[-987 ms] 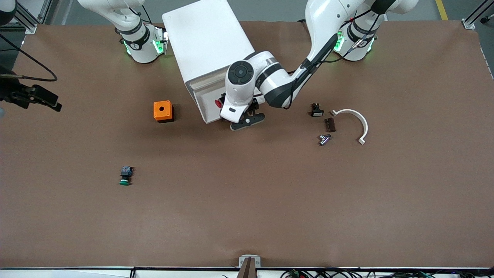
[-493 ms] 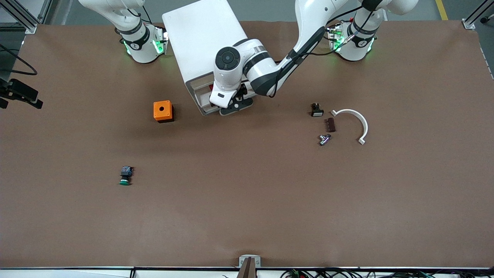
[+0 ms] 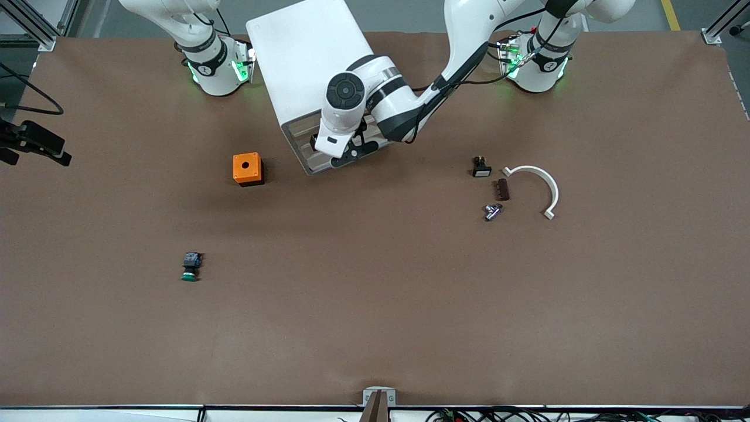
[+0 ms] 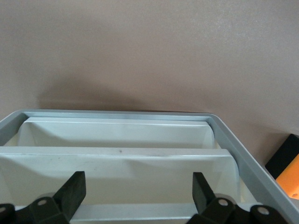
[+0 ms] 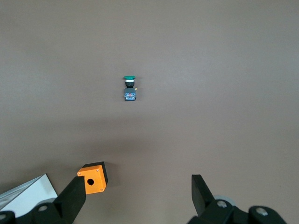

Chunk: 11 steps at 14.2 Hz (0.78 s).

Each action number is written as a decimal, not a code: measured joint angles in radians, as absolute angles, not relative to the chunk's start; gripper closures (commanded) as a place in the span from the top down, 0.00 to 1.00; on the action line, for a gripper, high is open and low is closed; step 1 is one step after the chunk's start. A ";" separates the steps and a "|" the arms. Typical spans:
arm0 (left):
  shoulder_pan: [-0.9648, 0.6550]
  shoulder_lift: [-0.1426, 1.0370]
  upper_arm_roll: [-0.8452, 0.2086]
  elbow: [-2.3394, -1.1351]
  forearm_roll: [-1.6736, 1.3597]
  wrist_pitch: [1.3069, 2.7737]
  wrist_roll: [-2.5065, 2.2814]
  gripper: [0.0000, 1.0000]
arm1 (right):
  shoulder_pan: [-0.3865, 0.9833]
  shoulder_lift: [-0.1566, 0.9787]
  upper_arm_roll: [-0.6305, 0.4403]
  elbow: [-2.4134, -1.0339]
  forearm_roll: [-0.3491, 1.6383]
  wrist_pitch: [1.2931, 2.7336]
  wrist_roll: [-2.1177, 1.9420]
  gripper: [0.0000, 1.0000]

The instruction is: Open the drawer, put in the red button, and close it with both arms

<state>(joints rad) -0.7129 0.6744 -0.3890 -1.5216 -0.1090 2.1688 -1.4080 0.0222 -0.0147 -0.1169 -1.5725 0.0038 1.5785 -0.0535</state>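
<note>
The white cabinet [image 3: 304, 58] stands between the two arm bases, and its drawer [image 3: 306, 158] is shut. My left gripper [image 3: 350, 153] is open, low in front of the drawer. In the left wrist view the left gripper [image 4: 138, 191] is in front of the white drawer fronts, with the grey rim [image 4: 117, 113] past it. The red button is hidden; no red shows in the drawer. My right gripper [image 5: 138, 196] is open and empty, high over the table at the right arm's end. Its black hand shows at the edge of the front view [image 3: 35, 143].
An orange box with a hole [image 3: 247, 169] sits beside the drawer [image 5: 93, 178]. A green-capped switch [image 3: 190, 266] lies nearer the front camera [image 5: 129, 88]. Toward the left arm's end lie a black switch [image 3: 481, 167], a brown block [image 3: 501, 189], a metal part [image 3: 493, 211] and a white curved piece [image 3: 542, 181].
My left hand has moved toward the cabinet and the drawer has slid all the way in with it. The red button, seen in the drawer before, is now hidden. The right hand shifted slightly.
</note>
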 measured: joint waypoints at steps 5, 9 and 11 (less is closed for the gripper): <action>-0.682 0.675 -0.375 -1.518 -0.119 2.186 -1.313 1.00 | 0.022 -0.015 -0.116 -1.569 0.004 1.579 -0.049 1.00; -0.485 0.672 -0.368 -1.496 -0.119 2.185 -1.025 1.00 | 0.022 -0.014 -0.115 -1.569 0.004 1.579 -0.049 1.00; -0.386 0.663 -0.368 -1.486 -0.108 2.152 -0.906 1.00 | 0.022 -0.014 -0.115 -1.568 0.004 1.581 -0.049 1.00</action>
<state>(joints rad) -0.3858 0.6634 -0.3680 -1.4861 -0.1083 2.1518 -0.9058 0.0224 -0.0142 -0.1149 -1.5681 0.0040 1.5807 -0.0486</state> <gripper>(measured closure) 0.000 0.000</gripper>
